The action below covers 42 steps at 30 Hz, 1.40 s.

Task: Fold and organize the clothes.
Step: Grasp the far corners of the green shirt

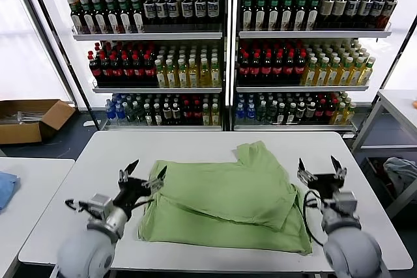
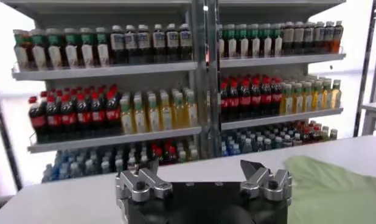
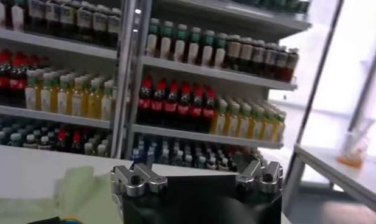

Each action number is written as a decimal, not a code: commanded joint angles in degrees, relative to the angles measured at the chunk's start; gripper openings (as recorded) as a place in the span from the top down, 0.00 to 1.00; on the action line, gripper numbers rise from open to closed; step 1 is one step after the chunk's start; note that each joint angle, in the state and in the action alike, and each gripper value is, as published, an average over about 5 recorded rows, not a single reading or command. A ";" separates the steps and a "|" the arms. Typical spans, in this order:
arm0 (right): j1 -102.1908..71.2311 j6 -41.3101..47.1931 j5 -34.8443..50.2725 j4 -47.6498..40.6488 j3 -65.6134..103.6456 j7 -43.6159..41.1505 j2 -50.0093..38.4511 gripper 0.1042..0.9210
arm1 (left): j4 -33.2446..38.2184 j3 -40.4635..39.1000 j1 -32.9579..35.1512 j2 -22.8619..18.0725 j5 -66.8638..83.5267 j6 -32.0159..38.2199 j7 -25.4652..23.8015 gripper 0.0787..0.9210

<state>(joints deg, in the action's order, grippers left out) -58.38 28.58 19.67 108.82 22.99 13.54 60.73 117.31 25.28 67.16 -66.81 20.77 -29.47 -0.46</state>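
Now the light green polo shirt (image 1: 228, 203) lies partly folded on the white table (image 1: 195, 144), spread between the two grippers. At its one edge the left gripper (image 1: 144, 175) hovers with jaws spread wide and empty, one fingertip over the fabric. Just off the opposite edge, the right gripper (image 1: 321, 171) stands equally open, holding nothing.

**Grey arms, black-and-silver grippers**

At the lower left of the head view, the left gripper (image 1: 142, 175) is seen with dark pointed fingers, silver knuckle blocks and a rounded pale grey arm shell. The right gripper (image 1: 321, 168), lower right, is built alike, and a black cable is looped beside it. Dark screws are set in the silver knuckles.
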 commanded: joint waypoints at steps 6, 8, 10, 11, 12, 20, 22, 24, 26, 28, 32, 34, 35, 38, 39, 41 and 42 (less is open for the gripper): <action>28.69 0.45 0.01 -32.02 -14.41 -2.78 6.23 0.12 | -28.31 -8.14 -21.45 0.95 -2.03 -3.73 -1.57 0.12; 29.09 0.31 -0.41 -34.14 -14.61 -2.71 7.96 0.12 | -29.14 -8.58 -21.28 1.08 -2.45 -3.76 -1.68 0.12; 29.09 0.14 -0.74 -35.83 -14.60 -2.61 9.43 0.12 | -30.00 -8.92 -21.23 1.26 -2.74 -3.77 -1.81 0.12; 29.04 0.08 -0.83 -36.61 -14.58 -2.63 10.06 0.12 | -30.47 -9.02 -21.27 1.33 -2.81 -3.76 -1.93 0.12; 29.01 0.00 -0.91 -37.33 -14.54 -2.68 10.68 0.12 | -30.92 -9.14 -21.39 1.36 -2.75 -3.74 -2.07 0.12; 29.76 -0.72 -1.38 -44.02 -13.77 -3.24 15.11 0.12 | -36.08 -10.10 -23.74 -0.37 -2.27 -3.66 -2.33 0.12; 30.11 -0.97 -1.66 -45.74 -13.49 -3.35 16.14 0.12 | -36.79 -10.11 -23.75 -0.86 -2.42 -3.66 -2.14 0.12; 30.28 -1.27 -2.12 -47.28 -13.18 -3.49 17.22 0.12 | -37.11 -10.17 -23.56 -1.13 -2.58 -3.65 -1.99 0.12; 30.29 -1.60 -2.74 -48.66 -12.85 -3.61 18.38 0.12 | -37.40 -10.27 -23.34 -1.25 -2.74 -3.65 -1.91 0.12; 30.28 -1.91 -3.27 -49.73 -12.62 -3.74 19.38 0.12 | -37.78 -10.31 -23.26 -1.37 -2.85 -3.64 -1.91 0.12; 30.44 -2.52 -4.05 -51.44 -12.38 -4.07 20.73 0.12 | -38.85 -10.23 -23.32 -1.72 -2.96 -3.62 -1.95 0.12; 30.78 -2.90 -4.40 -52.34 -12.23 -4.15 21.29 0.12 | -39.54 -10.21 -23.51 -1.89 -3.00 -3.61 -2.00 0.12; 30.97 -3.08 -4.57 -52.79 -12.13 -4.16 21.53 0.12 | -39.84 -10.20 -23.64 -1.97 -3.00 -3.61 -2.01 0.12; 31.29 -3.38 -4.88 -53.64 -11.87 -4.15 21.91 0.12 | -40.40 -10.22 -23.91 -2.17 -2.98 -3.61 -2.01 0.12; 31.27 -3.40 -4.91 -53.71 -11.83 -4.14 21.88 0.12 | -40.46 -10.25 -23.94 -2.20 -2.98 -3.61 -2.00 0.12; 31.12 -3.36 -4.91 -53.71 -11.74 -4.08 21.73 0.12 | -40.51 -10.31 -23.94 -2.20 -2.97 -3.61 -2.00 0.12; 30.99 -3.33 -4.91 -53.66 -11.72 -4.05 21.61 0.12 | -40.50 -10.34 -23.92 -2.19 -2.96 -3.61 -2.01 0.12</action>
<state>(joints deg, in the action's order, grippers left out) -28.40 25.64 15.32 58.76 11.37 9.54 80.43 79.22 15.28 43.89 -68.77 17.95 -32.92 -2.42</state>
